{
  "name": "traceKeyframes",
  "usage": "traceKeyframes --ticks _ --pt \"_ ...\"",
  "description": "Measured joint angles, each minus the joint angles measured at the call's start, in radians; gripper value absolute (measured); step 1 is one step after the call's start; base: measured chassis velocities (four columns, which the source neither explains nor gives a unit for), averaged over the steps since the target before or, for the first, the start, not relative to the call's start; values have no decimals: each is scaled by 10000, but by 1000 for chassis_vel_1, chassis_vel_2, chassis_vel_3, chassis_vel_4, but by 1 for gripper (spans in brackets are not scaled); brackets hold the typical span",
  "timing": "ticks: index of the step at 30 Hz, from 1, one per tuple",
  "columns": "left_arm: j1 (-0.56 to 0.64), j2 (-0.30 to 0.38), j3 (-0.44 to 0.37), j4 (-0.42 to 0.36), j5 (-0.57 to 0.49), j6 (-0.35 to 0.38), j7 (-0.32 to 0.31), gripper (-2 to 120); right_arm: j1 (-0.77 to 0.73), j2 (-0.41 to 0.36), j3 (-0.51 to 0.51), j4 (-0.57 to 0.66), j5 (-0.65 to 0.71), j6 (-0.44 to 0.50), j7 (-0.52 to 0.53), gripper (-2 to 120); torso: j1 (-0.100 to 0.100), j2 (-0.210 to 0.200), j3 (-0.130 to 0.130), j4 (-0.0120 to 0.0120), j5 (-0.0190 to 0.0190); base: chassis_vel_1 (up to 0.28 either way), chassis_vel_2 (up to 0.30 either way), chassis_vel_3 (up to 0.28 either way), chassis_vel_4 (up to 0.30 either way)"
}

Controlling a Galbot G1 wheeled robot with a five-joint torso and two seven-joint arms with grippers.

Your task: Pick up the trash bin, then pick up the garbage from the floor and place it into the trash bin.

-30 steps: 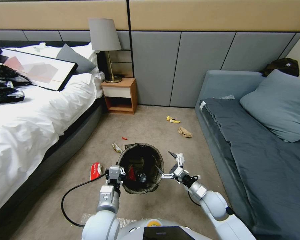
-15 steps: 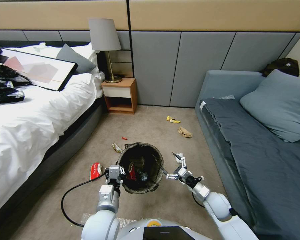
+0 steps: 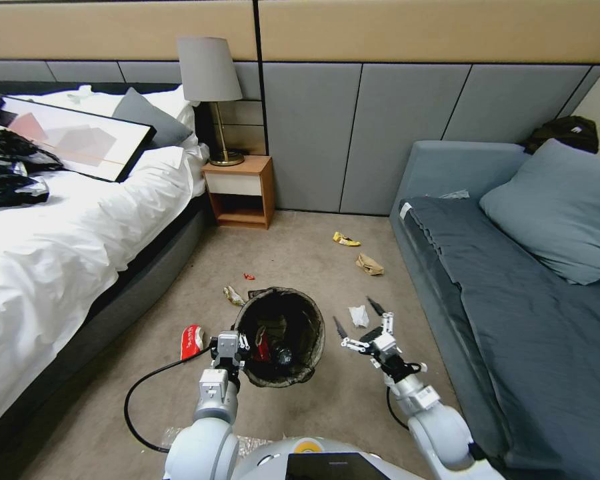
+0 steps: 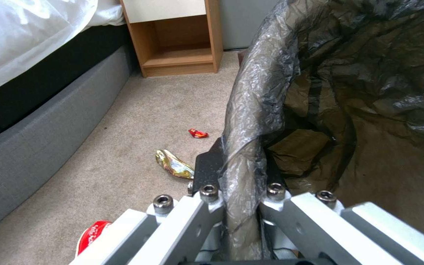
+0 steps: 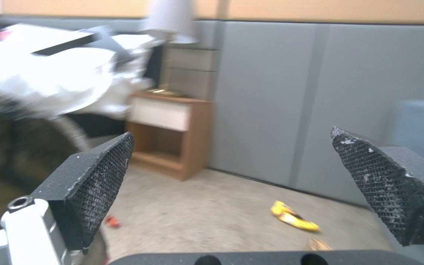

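Observation:
The trash bin [image 3: 305,313], lined with a dark bag, is held at its left rim by my left gripper [image 3: 230,347], which is shut on the rim and bag [image 4: 244,158]. A red wrapper [image 3: 262,348] and a small bottle [image 3: 283,353] lie inside. My right gripper [image 3: 358,317] hangs open to the right of the bin, above a white tissue [image 3: 359,313] on the carpet. More garbage lies around: a red-and-white wrapper [image 3: 192,340], a gold wrapper [image 3: 233,295], a red scrap [image 3: 249,276], a yellow wrapper [image 3: 346,239] and brown paper [image 3: 369,264]. In the right wrist view the fingers [image 5: 99,184] stand wide apart.
A bed [image 3: 60,253] with white sheets runs along the left and a grey sofa [image 3: 513,300] along the right. A wooden nightstand [image 3: 240,190] with a lamp stands against the back wall. A black cable [image 3: 137,400] loops beside my left arm.
My right gripper has swung right and back from the bin's rim toward the sofa, uncovering the white tissue on the floor. The left gripper and the bin have stayed in place.

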Motion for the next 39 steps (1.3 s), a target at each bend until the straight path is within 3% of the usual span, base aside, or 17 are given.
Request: traceKeyframes --ticks 13,39 --pt "5 22 107 50 18 -17 -23 0 -585 1261 243 -888 -248 1381 534 100 0 0 0 1 2 0 0 0 0" --pt "-1 -1 137 23 54 -26 -25 0 -343 1357 237 -1201 -320 1419 321 100 0 0 -1 0 2 -14 13 9 -15"
